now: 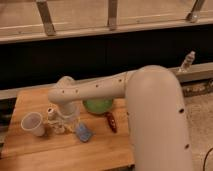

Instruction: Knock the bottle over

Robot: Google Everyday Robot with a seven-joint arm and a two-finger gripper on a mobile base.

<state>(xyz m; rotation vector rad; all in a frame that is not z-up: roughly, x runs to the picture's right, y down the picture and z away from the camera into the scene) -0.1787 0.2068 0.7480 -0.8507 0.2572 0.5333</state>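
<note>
One gripper beside the bottle, over the table.

No text, brand, number or sign is showing legibly anywhere in the camera view. The bottle, standing on the wooden table just beside the translucent cup, is wearing a pale label, but nothing on it is reading as letters. The gripper is hanging low over the table right next to the bottle, and neither it nor the white arm is carrying any marking that can be read. The small blue packet and the green bowl are likewise showing no readable print.
</note>
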